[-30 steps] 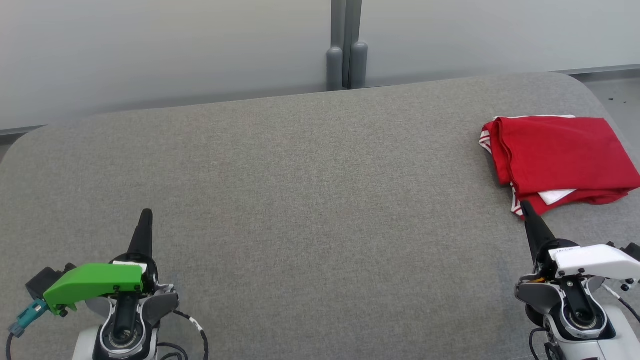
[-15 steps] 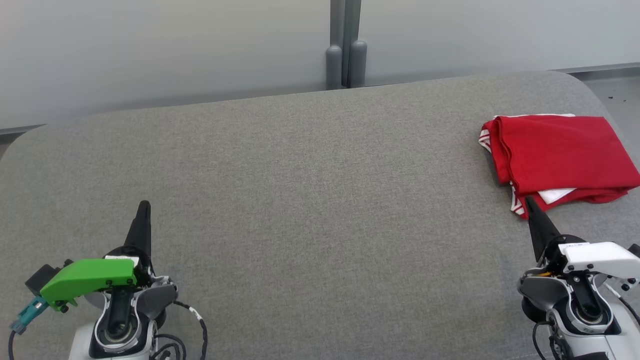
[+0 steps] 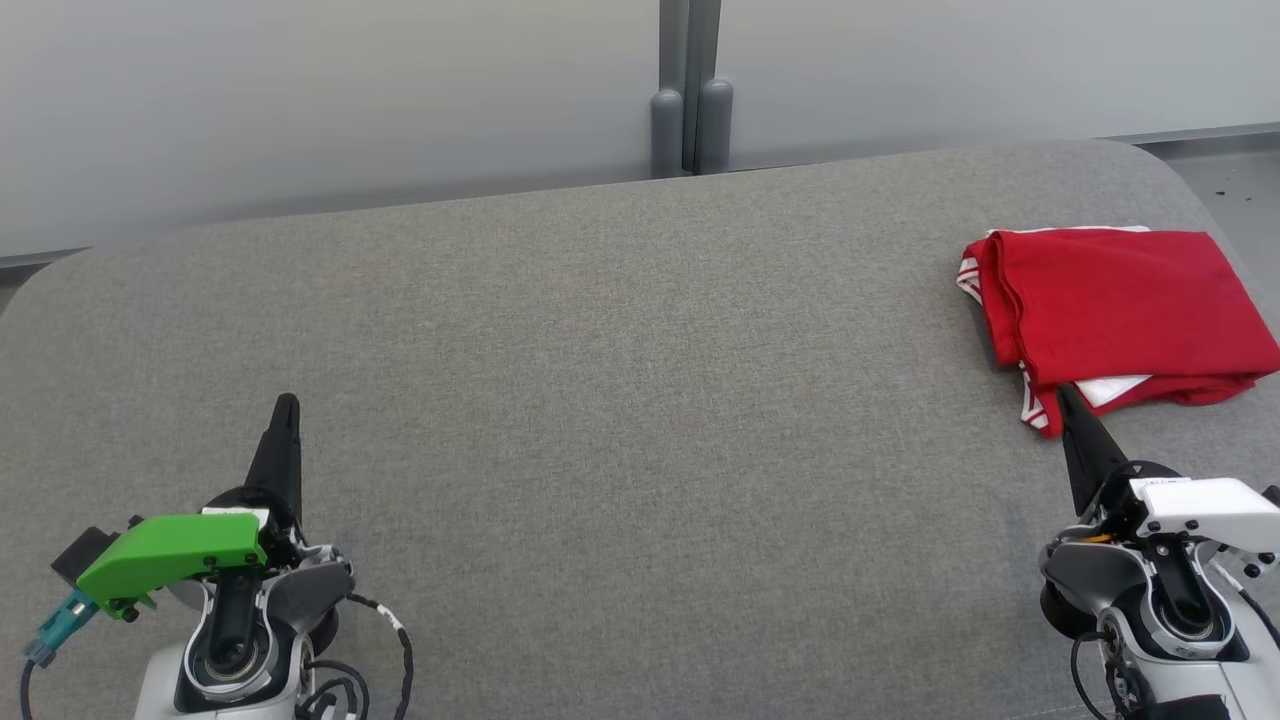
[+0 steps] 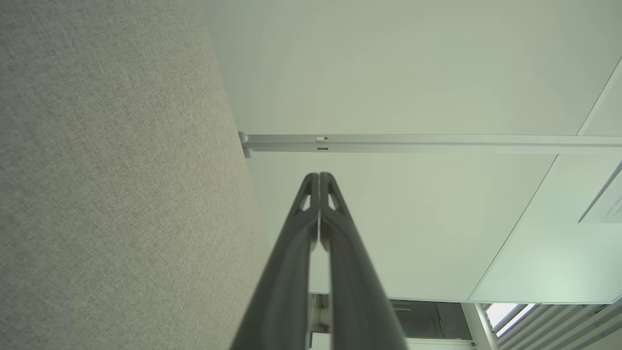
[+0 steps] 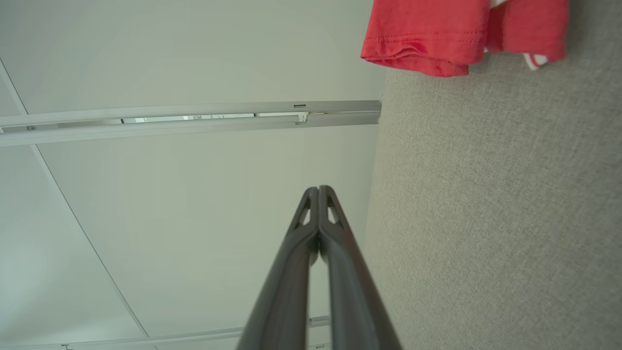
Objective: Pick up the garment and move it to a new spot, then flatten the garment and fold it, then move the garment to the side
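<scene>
The garment (image 3: 1115, 310), red with white trim, lies folded near the right edge of the grey felt table (image 3: 620, 400). Its red hem (image 5: 427, 34) hangs at the top of the right wrist view. My right gripper (image 3: 1063, 393) is shut and empty, its tip just in front of the garment's near corner, apart from it. In its own wrist view the right gripper's tips (image 5: 319, 188) press together. My left gripper (image 3: 287, 402) is shut and empty at the lower left, far from the garment. Its tips (image 4: 319, 175) meet with nothing between them.
A pale partition wall (image 3: 330, 90) with a grey post (image 3: 690, 90) stands right behind the table's far edge. Pale grey floor (image 3: 1230, 180) shows past the table's rounded far right corner. The wide middle of the felt lies bare.
Both grippers stayed shut. The left arm crept forward a little; the right arm edged forward and slightly right, toward the garment, which did not move.
</scene>
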